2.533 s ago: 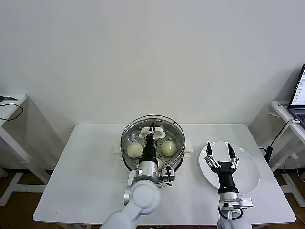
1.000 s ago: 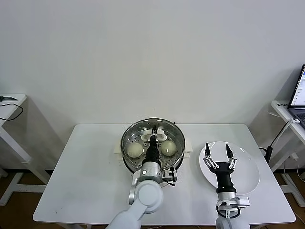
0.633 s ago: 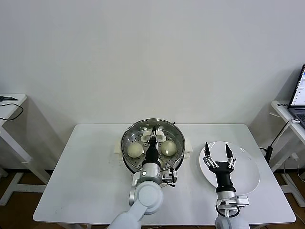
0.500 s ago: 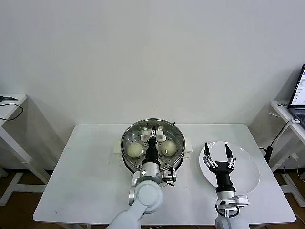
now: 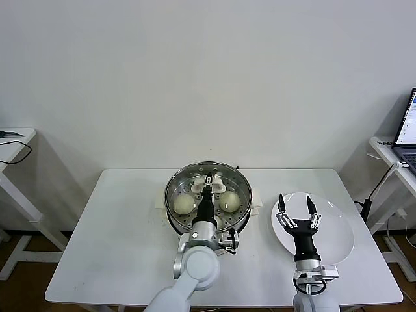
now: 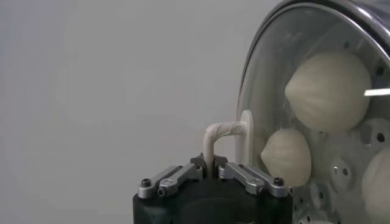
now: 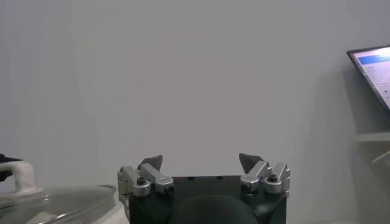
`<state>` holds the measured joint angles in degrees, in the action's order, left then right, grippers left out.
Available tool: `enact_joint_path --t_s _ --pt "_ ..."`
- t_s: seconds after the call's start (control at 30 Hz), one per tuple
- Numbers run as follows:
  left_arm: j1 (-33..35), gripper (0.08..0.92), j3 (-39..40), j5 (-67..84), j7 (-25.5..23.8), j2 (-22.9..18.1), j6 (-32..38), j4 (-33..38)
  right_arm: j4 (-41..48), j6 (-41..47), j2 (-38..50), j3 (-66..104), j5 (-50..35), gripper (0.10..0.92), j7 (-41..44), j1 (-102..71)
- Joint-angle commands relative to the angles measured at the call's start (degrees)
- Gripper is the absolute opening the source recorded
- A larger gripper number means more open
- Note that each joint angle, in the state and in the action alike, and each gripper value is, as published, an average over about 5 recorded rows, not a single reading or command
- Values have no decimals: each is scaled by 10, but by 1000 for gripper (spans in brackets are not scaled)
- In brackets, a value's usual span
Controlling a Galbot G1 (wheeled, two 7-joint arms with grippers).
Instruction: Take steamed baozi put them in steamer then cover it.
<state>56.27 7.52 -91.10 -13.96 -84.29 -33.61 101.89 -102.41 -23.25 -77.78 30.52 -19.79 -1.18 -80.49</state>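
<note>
My steamer [image 5: 244, 207], shiny steel on a cream base, sits at the table's centre; the glass cover [image 5: 242, 185] lies on it, cream handle [image 5: 208, 185] upright; cream-white baozi [image 5: 184, 205] rest inside beneath the glass.

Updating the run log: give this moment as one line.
cover on steamer | left gripper jaws on cover handle | right gripper open above plate

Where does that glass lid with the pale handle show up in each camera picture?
Head view: the cover sits on the steamer, mid-table.
Left wrist view: its glass fills the side, handle between the left tool fingers.
Right wrist view: its handle, glass and rim, low corner.
Shared landmark: the pale handle.
</note>
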Motion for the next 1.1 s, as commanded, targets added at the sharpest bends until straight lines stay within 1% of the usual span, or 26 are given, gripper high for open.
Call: enact_joint_path --t_s 0.03,0.1,0.17,0.5,0.6,0.67,0.73,0.8,0.87,0.9,1.0,1.1 --pt "18 263 0 1 9 18 7 31 5 0 2 0 -2 823 0 4" --pt "30 323 4 3 10 31 5 53 7 0 3 0 -2 823 0 5" --pt "44 401 8 7 11 46 3 77 8 0 3 -1 -3 823 0 6" --pt "119 687 -3 25 31 100 5 211 17 0 7 -7 -2 823 1 11" --pt "158 769 -42 77 61 114 20 263 13 5 11 -6 0 823 1 9" --pt "192 804 -94 159 108 118 62 293 6 17 15 -3 1 823 1 6" --pt "224 817 -153 266 165 116 110 314 -8 36 19 2 3 823 3 1" --pt "258 821 -221 408 217 112 160 334 -25 58 22 7 7 823 6 -4" --pt "291 822 -285 542 233 99 206 344 -40 76 25 12 12 823 9 -9" --pt "306 822 -317 594 234 92 233 344 -46 82 26 14 13 823 10 -10" --pt "335 823 -397 683 210 63 306 320 -58 92 29 18 15 823 13 -12" --pt "347 823 -444 736 186 39 344 286 -67 109 29 19 16 823 11 -13"
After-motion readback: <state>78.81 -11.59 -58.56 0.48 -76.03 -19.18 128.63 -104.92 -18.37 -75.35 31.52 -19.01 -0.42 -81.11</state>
